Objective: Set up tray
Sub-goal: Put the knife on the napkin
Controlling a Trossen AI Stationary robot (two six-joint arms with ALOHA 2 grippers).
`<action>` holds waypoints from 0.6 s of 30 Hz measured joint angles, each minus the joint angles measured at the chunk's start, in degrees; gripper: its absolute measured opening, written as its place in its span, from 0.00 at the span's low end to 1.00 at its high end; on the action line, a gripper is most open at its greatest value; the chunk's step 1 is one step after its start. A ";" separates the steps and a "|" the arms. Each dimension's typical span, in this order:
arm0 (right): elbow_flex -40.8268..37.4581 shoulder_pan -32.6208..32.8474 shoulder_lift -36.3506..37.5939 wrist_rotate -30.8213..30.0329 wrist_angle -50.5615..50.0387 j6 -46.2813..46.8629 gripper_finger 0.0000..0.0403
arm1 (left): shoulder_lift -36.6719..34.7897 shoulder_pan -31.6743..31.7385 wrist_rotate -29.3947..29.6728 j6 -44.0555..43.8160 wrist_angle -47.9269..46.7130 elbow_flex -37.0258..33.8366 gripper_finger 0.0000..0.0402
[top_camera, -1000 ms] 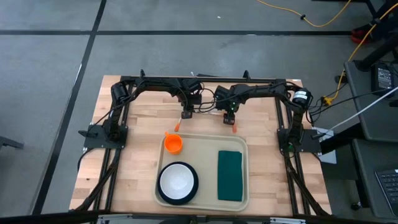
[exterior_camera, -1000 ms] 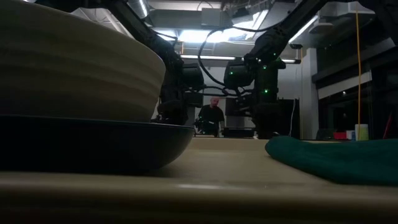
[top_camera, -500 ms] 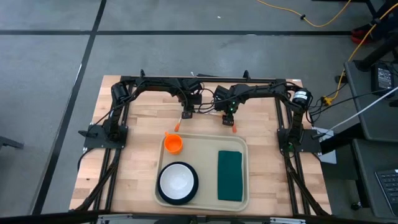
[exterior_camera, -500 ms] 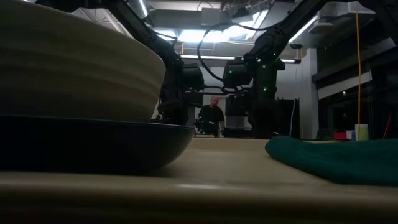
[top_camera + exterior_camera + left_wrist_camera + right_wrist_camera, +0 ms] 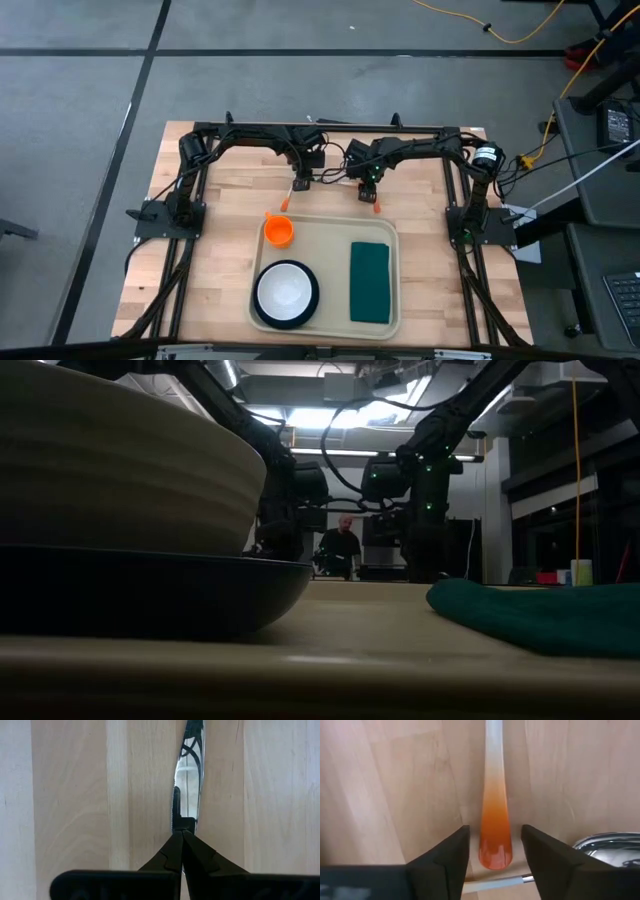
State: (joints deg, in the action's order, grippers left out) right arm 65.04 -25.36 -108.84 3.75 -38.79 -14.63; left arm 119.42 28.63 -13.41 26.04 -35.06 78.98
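The cream tray (image 5: 330, 250) lies at the table's near middle. It carries an orange cup (image 5: 279, 231), a white bowl (image 5: 286, 290) on a dark plate, and a green napkin (image 5: 370, 282). My left gripper (image 5: 298, 183) is shut just beyond the tray's far rim, over a metal knife blade (image 5: 189, 770) that lies flat on the wood. My right gripper (image 5: 495, 845) is open. Its fingers stand on either side of the free end of an orange utensil handle (image 5: 495, 835) without touching it. That utensil (image 5: 377, 205) lies flat on the table. My left gripper points down with its shut fingertips (image 5: 179, 832) over the knife blade's near part (image 5: 187, 815). I cannot tell whether they touch it.
A second orange handle (image 5: 285, 203) lies by the tray's far left corner. A shiny metal utensil bowl (image 5: 610, 847) and a thin white rod (image 5: 495, 882) lie close to my right gripper. A person (image 5: 343, 550) stands far behind the table. Bare wood shows left and right of the tray.
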 joint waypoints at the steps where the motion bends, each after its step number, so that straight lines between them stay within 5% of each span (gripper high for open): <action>1: 0.00 0.02 -0.02 -0.21 0.04 -0.08 0.44 | 0.00 0.04 -0.02 0.00 0.05 0.00 0.00; 12: -0.10 -0.02 -0.13 -1.31 0.02 -0.55 0.21 | 0.04 0.30 -1.64 -1.51 1.31 0.00 0.00; 18: -0.11 -0.02 -0.20 -1.32 -0.02 -0.59 0.19 | 0.04 0.30 -1.61 -1.49 1.34 0.00 0.00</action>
State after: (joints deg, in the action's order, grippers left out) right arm 64.93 -25.39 -109.03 2.44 -38.81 -15.22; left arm 119.46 28.93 -15.03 24.56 -33.71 78.98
